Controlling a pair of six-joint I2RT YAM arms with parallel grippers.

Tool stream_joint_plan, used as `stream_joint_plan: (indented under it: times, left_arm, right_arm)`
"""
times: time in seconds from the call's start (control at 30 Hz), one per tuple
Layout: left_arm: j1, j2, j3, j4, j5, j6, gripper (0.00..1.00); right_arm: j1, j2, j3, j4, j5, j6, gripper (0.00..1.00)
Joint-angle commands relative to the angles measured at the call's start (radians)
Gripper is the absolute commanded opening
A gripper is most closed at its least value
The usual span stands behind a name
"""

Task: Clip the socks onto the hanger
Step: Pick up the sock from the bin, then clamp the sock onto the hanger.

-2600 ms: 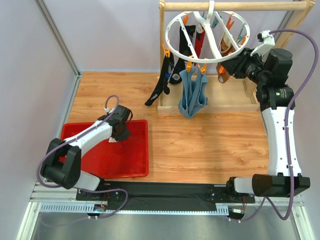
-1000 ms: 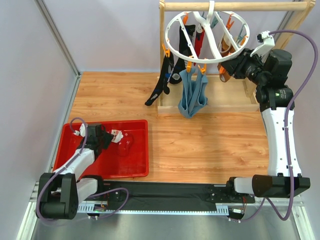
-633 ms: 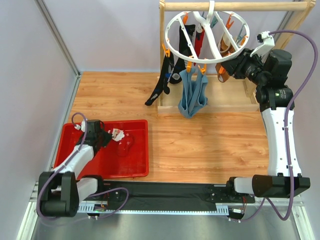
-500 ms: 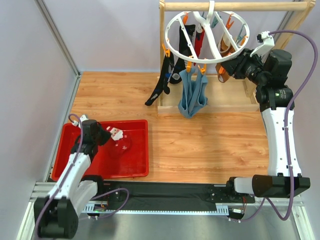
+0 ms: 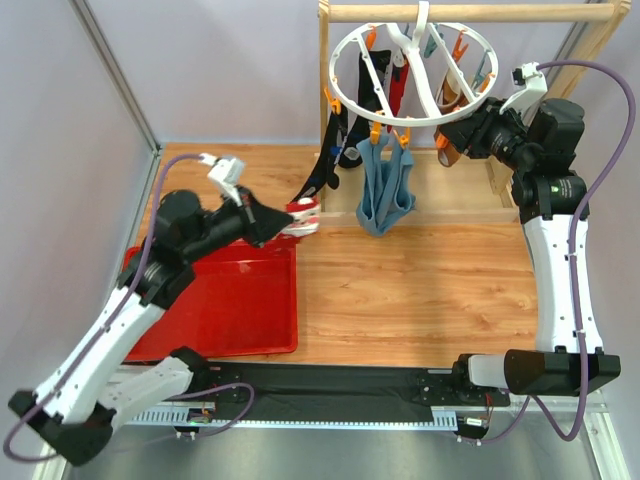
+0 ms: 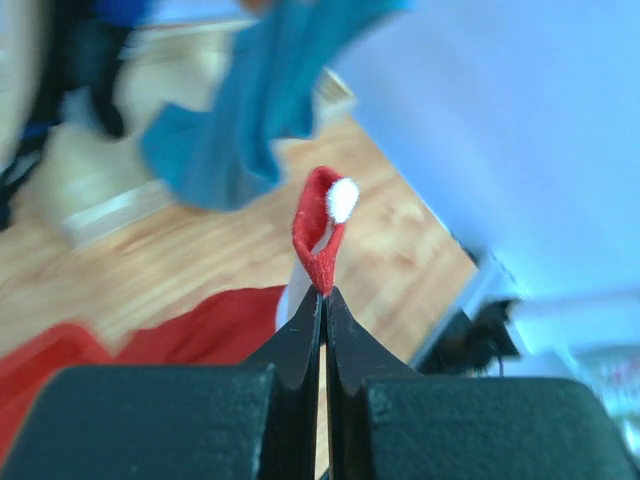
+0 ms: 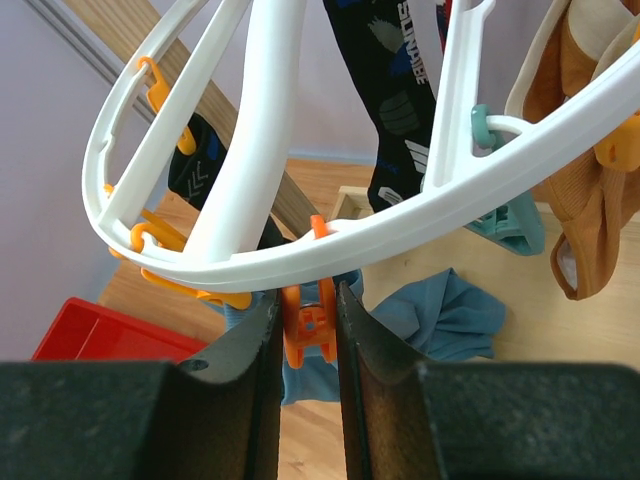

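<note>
Up from the red tray at the table's 8 o'clock, the left arm has swung toward 12 o'clock, and its left gripper now hangs above the wood just past the tray's far corner. Its jaws are pressed fully together on the red Christmas sock, whose cuff and white pompom stick out beyond the fingertips in the left wrist view. That sock sits at about 7 o'clock from the hanger, which hangs from the wooden rack at the table's 12 o'clock. Dark socks and a blue cloth already dangle from its rim. At the ring's 4 o'clock side, the right gripper is narrowed onto an orange clip just under the rim, a finger against either side.
</note>
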Motion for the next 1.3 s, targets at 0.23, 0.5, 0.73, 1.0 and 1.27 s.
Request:
stream_joint_plan:
  times: [0.23, 0.5, 0.73, 1.0, 1.27]
  left_arm:
    - [-0.180, 0.538, 0.596, 0.067, 0.355, 0.152, 0.00]
    - [-0.204, 0.796, 0.760, 0.223, 0.452, 0.045, 0.00]
    - [-0.220, 0.950, 0.891, 0.266, 0.471, -0.027, 0.00]
    - [-0.220, 1.025, 0.992, 0.272, 0.438, -0.082, 0.00]
    - [-0.220, 1.057, 1.044, 0.242, 0.426, -0.085, 0.00]
  right_arm:
    - [0.002, -0.030, 0.032, -0.001, -0.116, 0.084, 0.00]
    - [0.002, -0.058, 0.011, 0.098, -0.213, 0.183, 0.00]
    - [0.002, -0.061, -0.009, 0.118, -0.245, 0.197, 0.00]
    - [0.000, -0.074, -0.039, 0.140, -0.273, 0.205, 0.00]
    - [0.002, -0.088, -0.042, 0.146, -0.281, 0.208, 0.00]
